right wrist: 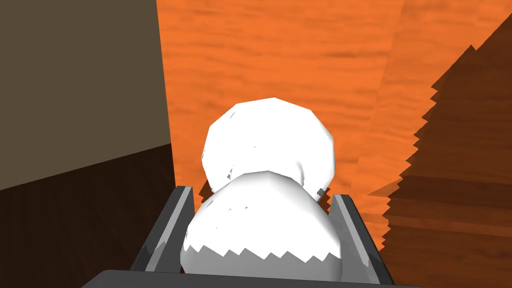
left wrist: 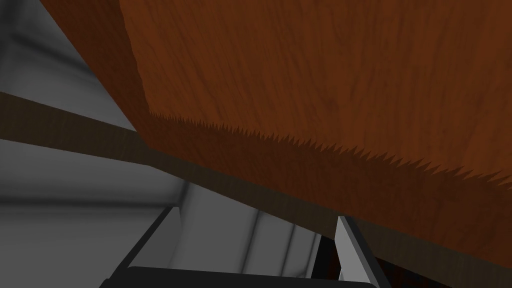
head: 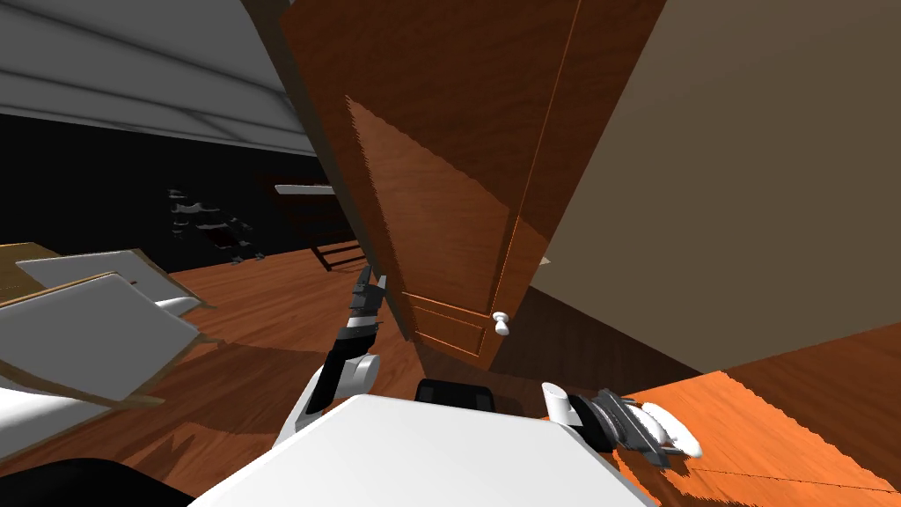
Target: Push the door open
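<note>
Left end effector (head: pixel 369 289) hovers just beside the door (head: pixel 440 176) edge.

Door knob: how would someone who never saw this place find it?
Find the big brown wooden door ahead. Low on it, right of my left pincer, sits the knob: small, round, white, the only pale thing on the wood.

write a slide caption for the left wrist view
left tool, fingers open, held close to the edge of the brown wooden door it is meant to push
</note>
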### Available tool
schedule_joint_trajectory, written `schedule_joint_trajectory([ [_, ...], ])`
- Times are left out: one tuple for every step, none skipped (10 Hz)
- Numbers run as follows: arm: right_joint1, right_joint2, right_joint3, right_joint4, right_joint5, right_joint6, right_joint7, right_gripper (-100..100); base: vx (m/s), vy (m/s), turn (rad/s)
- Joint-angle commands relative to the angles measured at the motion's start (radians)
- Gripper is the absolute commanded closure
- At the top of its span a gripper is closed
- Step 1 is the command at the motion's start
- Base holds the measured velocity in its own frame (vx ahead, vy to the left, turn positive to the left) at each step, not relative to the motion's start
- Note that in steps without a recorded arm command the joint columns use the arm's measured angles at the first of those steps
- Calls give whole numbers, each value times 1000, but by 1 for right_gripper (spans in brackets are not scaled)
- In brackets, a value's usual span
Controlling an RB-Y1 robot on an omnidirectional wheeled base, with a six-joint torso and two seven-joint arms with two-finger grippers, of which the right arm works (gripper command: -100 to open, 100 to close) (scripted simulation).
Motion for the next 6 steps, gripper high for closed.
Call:
schedule_joint_trajectory([
  [1,-9,-30,1,-20,-21,12,100,23,-124,114],
  [-5,-6,-50,5,-36,-36,20,100,31,-147,121],
  [-10,-3,-68,9,-50,-50,28,100,18,-174,169],
  [-10,-3,-68,9,-50,-50,28,100,13,-125,62],
  [-17,4,-89,14,-67,-66,37,100,29,-104,102],
  [-23,11,-103,17,-79,-77,44,100,53,-112,126],
])
